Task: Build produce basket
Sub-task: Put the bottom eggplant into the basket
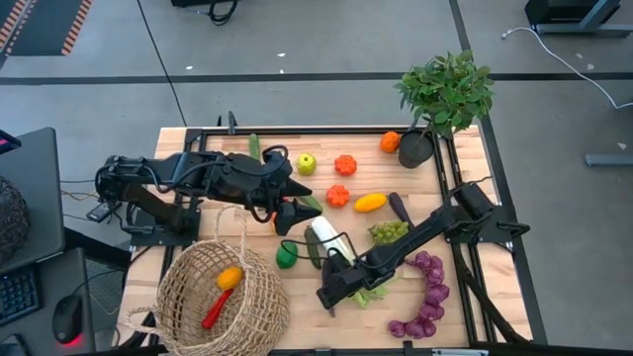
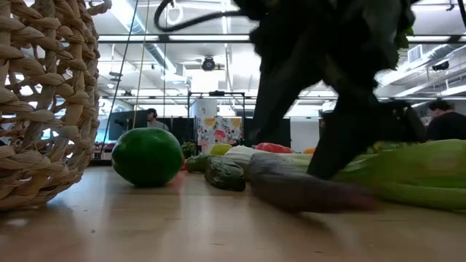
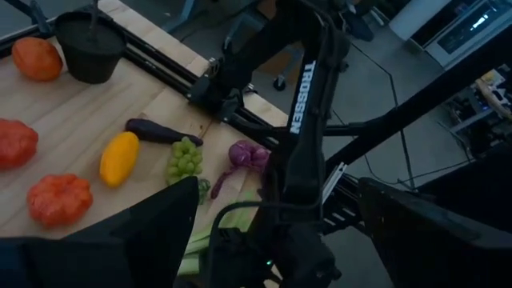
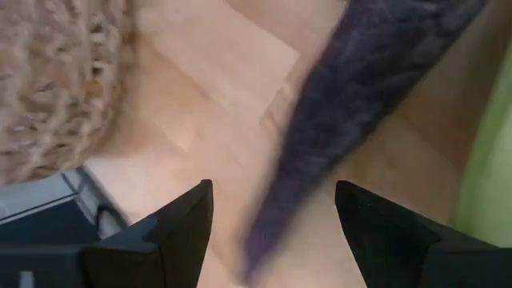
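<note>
Basket (image 1: 223, 295): the tan wicker one sits at the near left corner of my table (image 1: 465, 168), tipped so its mouth faces me from above; the low view cuts it down to a slice of weave at the edge.
In the basket: a small orange-yellow fruit (image 1: 229, 278) and a red pepper (image 1: 218, 309), touching each other; whatever else lies under the rim I cannot make out.
Right gripper (image 1: 326, 301): low over the boards just right of the basket, fingers (image 4: 172, 220) apart and closed on nothing; a dark purple aubergine (image 4: 352, 112) lies blurred between and ahead of them, and whether they touch it I cannot tell.
Left gripper (image 1: 284, 220): raised above the middle of the table, fingers (image 3: 152, 228) spread wide, nothing in them.
Hidden: my right arm covers most of the leek (image 1: 336, 247), so only its white end and some green leaf show.
Loose produce: a green round fruit (image 2: 147, 156) just right of the basket, green grapes (image 1: 388, 232), purple onions (image 1: 427, 297) in a curve near the right edge, a yellow pepper (image 1: 370, 203), two tomatoes (image 1: 345, 164), a green apple (image 1: 307, 163), an orange (image 1: 390, 141).
Corner: a leafy plant (image 1: 447, 91) in a black pot.
Room: grey floor around the table; the low view shows two people far behind.
</note>
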### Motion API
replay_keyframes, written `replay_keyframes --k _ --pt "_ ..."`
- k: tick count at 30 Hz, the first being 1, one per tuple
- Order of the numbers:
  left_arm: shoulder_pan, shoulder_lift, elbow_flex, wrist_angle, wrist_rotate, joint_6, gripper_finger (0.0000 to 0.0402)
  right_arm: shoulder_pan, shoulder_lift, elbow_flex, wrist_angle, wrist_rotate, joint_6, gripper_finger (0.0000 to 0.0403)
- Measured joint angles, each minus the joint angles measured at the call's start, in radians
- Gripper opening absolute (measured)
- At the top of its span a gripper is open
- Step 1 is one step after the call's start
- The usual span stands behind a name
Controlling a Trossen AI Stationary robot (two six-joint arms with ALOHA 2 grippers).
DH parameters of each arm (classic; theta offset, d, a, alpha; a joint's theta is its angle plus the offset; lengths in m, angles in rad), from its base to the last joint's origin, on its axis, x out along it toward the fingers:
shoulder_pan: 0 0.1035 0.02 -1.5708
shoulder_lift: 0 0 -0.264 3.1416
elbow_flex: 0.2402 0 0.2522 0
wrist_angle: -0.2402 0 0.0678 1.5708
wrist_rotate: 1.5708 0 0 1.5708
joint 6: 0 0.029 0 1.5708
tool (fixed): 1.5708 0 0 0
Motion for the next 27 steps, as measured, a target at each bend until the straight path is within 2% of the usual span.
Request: replay_keyframes --k 4,11,15,21,27 --pt "-0.017 0.0 0.0 0.0 -0.018 -0.004 0.0347 0.0 0.03 0.002 0.019 -0.001 -0.001 0.0256" --pt "-0.046 0.0 0.0 0.0 -0.018 -0.013 0.0347 -0.008 0.031 0.002 -0.004 0.027 -0.021 0.0213" --pt "-0.045 0.0 0.0 0.0 -0.018 -0.031 0.0347 -0.034 0.027 0.001 0.002 0.004 -0.022 0.0196" --pt "-0.045 0.0 0.0 0.001 -0.018 -0.048 0.0347 -0.062 0.017 -0.001 0.009 -0.048 -0.021 0.0193" --pt "-0.045 0.0 0.0 0.007 -0.018 -0.048 0.0347 -0.088 0.0 -0.001 -0.013 -0.049 -0.011 0.0193"
